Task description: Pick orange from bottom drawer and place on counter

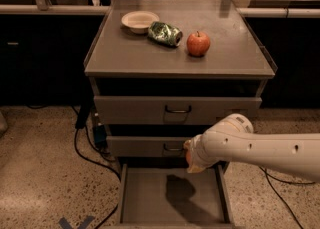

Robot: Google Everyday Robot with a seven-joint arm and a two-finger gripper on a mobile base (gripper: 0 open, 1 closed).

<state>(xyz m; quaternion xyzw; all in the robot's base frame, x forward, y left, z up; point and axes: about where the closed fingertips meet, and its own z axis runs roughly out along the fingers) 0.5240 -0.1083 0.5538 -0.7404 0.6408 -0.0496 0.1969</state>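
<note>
Bowl (139, 20), green can (164, 33), apple (198, 44)

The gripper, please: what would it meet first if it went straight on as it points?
Probably the floor of the bottom drawer: the gripper hangs over it, seemingly pointing down, though depth is unclear.

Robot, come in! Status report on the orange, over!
Roger: gripper above bottom drawer; orange peeking at gripper, off drawer floor; apple, can, bowl on counter.
</note>
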